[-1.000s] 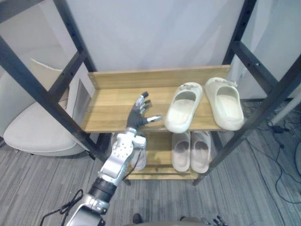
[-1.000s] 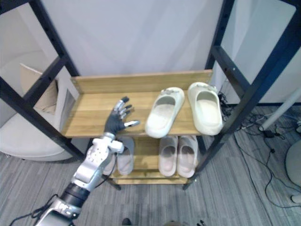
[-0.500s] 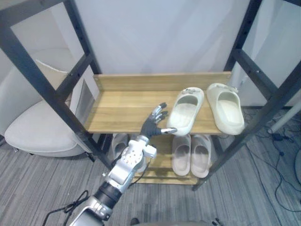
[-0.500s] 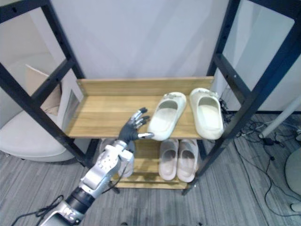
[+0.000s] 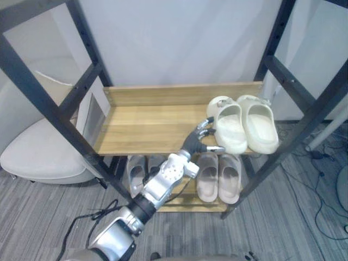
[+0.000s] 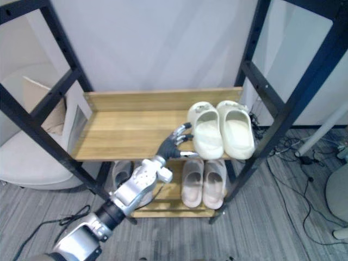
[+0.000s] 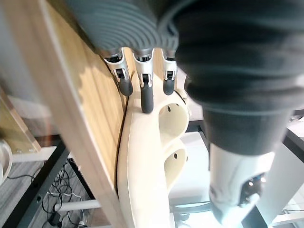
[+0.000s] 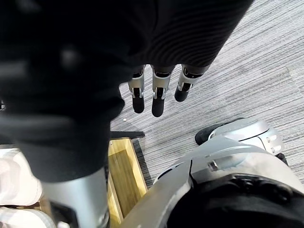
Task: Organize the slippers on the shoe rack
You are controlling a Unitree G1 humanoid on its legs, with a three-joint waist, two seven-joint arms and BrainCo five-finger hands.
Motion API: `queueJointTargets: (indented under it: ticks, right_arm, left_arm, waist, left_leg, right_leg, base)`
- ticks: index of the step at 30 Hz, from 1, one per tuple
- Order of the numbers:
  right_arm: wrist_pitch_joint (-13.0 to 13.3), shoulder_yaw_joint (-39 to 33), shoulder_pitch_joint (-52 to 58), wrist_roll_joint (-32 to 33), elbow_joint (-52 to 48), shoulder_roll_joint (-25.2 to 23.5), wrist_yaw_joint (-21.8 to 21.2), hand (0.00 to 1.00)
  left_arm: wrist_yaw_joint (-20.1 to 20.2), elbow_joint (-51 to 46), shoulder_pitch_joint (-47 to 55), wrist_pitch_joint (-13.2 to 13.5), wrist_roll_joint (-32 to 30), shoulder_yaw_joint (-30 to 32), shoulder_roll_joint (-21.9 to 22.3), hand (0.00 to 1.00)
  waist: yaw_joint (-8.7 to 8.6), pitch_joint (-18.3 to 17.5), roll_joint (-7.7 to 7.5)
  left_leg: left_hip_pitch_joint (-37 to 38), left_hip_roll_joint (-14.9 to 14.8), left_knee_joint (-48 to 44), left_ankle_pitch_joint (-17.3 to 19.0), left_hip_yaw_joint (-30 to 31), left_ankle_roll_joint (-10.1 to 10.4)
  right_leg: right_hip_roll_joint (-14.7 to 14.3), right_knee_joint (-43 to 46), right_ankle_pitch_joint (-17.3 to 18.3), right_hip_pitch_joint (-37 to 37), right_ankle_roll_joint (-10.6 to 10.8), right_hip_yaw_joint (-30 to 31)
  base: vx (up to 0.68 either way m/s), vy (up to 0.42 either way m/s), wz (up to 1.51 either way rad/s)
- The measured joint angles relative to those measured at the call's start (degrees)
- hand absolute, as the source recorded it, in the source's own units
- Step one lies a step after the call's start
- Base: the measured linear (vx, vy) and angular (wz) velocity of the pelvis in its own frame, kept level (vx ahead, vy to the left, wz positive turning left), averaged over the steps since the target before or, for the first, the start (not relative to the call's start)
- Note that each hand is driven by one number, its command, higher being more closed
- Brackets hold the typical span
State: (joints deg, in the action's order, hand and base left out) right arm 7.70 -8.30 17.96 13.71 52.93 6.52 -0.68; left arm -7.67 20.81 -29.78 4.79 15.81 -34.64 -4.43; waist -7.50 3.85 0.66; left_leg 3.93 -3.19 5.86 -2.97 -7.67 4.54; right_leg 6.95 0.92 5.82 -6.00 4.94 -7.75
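Carpet (image 8: 228,71) level first: right hand (image 8: 159,99) hangs over it, fingers slack, holding nothing, well apart from the shoe rack. Left hand (image 5: 197,142) is the working one. It's at the front edge of the upper shelf (image 5: 141,128), fingers straight, nothing gripped. Wrist view puts the fingertips (image 7: 147,102) against the side wall of the left cream slipper (image 5: 229,126).

That slipper lies directly to the hand's right, long axis front-to-back. Toe points at the back board (image 5: 163,93), heel at or just over the shelf front. Just past it is the right cream slipper (image 5: 260,122), parallel; sides touching or nearly, can't tell which. Both sit at the shelf's right end.

My read: pair looks lined up, and any more sideways shove only crowds them toward the black post (image 5: 304,122).

Beige pair (image 5: 219,175) and grey pair (image 5: 142,167) are on the lower shelf, not in the way. White chair (image 5: 38,155) is off to the left, irrelevant.
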Motion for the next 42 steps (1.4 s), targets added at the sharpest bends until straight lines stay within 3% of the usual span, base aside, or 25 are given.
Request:
queueJointTargets:
  ticks: [6, 11, 15, 20, 23, 30, 34, 38, 42]
  right_arm:
    - [0.0, 0.0, -0.6, 0.0, 0.0, 0.0, 0.5, 0.0]
    - [0.0, -0.1, -1.2, 0.0, 0.0, 0.0, 0.5, 0.0]
    - [0.0, -0.1, -1.3, 0.0, 0.0, 0.0, 0.0, 0.0]
    - [0.0, 0.0, -1.6, 0.0, 0.0, 0.5, -1.0, 0.0]
    - [0.0, 0.5, -1.8, 0.0, 0.0, 0.7, -1.3, 0.0]
    - [-0.1, 1.7, -1.8, 0.0, 2.6, 1.0, -2.1, 0.0]
    - [-0.1, 2.1, -2.1, 0.0, 2.6, 1.3, -2.2, 0.0]
    - [0.0, 2.8, -2.3, 0.0, 2.6, 1.7, -2.4, 0.0]
    - [0.0, 4.3, -2.6, 0.0, 2.6, 2.1, -2.4, 0.0]
  left_arm:
    - [-0.1, 1.2, -1.2, 0.0, -0.7, 2.1, -0.1, 0.0]
    - [0.7, -1.7, -0.9, -0.8, -1.1, 2.2, -2.6, 0.0]
    - [2.6, -11.6, 3.4, -1.2, -0.9, 3.5, -5.9, 0.0]
    - [5.7, -24.8, 9.8, -1.0, 1.9, 3.7, -11.2, 0.0]
    - [7.0, -28.8, 12.4, -0.5, 2.9, 3.4, -11.9, 0.0]
    - [12.7, -37.6, 19.9, -0.1, 8.7, -6.0, -12.8, 0.0]
    - [17.0, -35.3, 24.7, -0.3, 10.4, -10.6, -12.9, 0.0]
    - [18.1, -23.8, 28.7, -0.6, 9.5, -10.6, -12.7, 0.0]
    - [17.9, -8.3, 31.3, -1.4, 1.4, -6.2, -11.4, 0.0]
  waist:
    - [-0.47, 0.0, -0.07]
    - [-0.37, 0.1, -0.09]
    - [-0.34, 0.4, -0.3]
    - [1.26, 0.4, -0.37]
    - [1.52, 0.3, -0.23]
    - [2.74, 0.1, 0.02]
    - [2.78, -0.2, 0.29]
    - [2.83, -0.6, 0.26]
    - [3.1, -0.7, -0.05]
  left_leg:
    - [0.0, 0.0, 0.0, 0.2, -0.8, 0.2]
    - [-0.1, 0.0, 0.0, 0.2, -0.6, 0.2]
    - [-0.3, 0.2, 0.0, 0.2, 0.5, 0.2]
    - [0.0, 0.6, 0.0, 0.1, 1.8, 0.0]
    - [0.1, 0.8, 0.0, 0.0, 2.4, -0.1]
    - [0.2, 0.9, 0.0, 0.0, 3.3, -0.2]
    - [0.2, 0.9, 0.0, 0.0, 3.2, -0.2]
    - [0.6, 0.6, 0.0, 0.0, 2.9, -0.2]
    - [1.2, 0.3, 0.0, 0.0, 1.8, -0.1]
  right_leg:
    - [0.0, -0.3, 0.0, 0.2, 0.0, 0.4]
    - [-0.1, -0.3, -0.1, -0.1, 0.0, 0.2]
    - [0.0, -0.3, -0.1, -0.3, 0.0, -0.8]
    - [0.3, -0.3, 0.2, -1.5, 0.1, -1.9]
    - [0.4, -0.1, 0.4, -1.9, 0.2, -2.6]
    - [0.8, 2.0, 1.8, -1.4, 0.4, -2.7]
    - [0.6, 2.0, 1.8, -1.4, 0.3, -2.6]
    - [0.3, 2.0, 1.8, -1.5, 0.3, -2.2]
    - [0.2, 2.5, 2.0, -1.1, 0.0, -0.9]
  base:
    - [0.0, 0.002, -0.04]
    - [0.0, -0.002, 0.01]
    - [0.0, -0.004, 0.1]
    - [-0.02, -0.003, 0.12]
    - [-0.03, -0.005, 0.16]
    - [-0.02, -0.008, 0.06]
    - [0.0, 0.0, 0.0]
    - [-0.02, -0.007, -0.03]
    - [-0.06, -0.003, -0.16]
